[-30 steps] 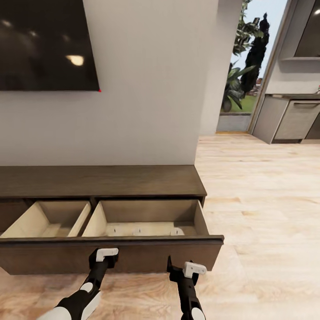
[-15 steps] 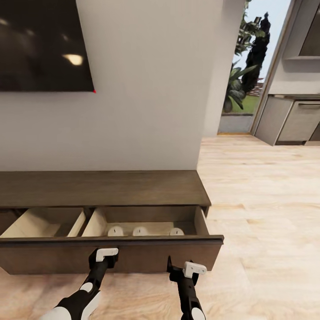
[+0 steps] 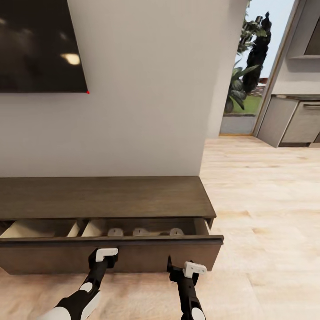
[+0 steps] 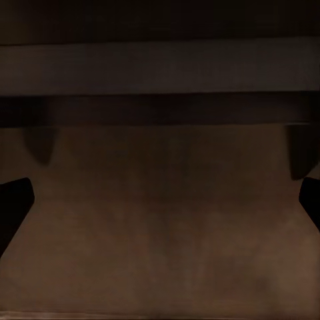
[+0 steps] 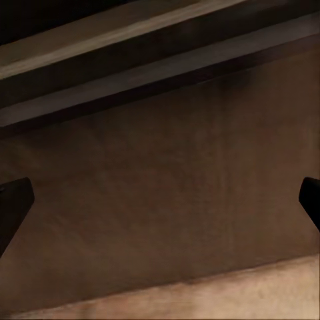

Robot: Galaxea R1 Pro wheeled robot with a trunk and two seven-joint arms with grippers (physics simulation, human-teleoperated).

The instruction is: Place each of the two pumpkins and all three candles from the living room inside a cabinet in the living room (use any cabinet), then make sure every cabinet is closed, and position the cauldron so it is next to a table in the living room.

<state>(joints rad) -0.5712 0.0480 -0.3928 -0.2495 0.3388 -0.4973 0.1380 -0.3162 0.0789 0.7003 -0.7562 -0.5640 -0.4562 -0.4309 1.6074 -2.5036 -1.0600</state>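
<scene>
- Television (image 3: 38, 44): dark screen on the white wall, above the cabinet's left end.
- Cabinet (image 3: 102, 198): long low dark-brown unit against the wall; its wide drawer front (image 3: 53, 258) stands partly pulled out, with a narrow strip of pale interior visible.
- Left gripper (image 3: 106, 254): at the drawer front, near its middle; the left wrist view shows dark fingers (image 4: 13, 207) spread wide apart, nothing between them.
- Candles (image 3: 139, 231): three pale rounded tops in a row inside the right drawer compartment, just behind the front.
- Right gripper (image 3: 189, 269): just before the drawer front's right part; fingers (image 5: 13, 207) spread apart, empty.
- Kitchen units (image 3: 293, 122): far right, beyond the wood floor (image 3: 266, 213).
</scene>
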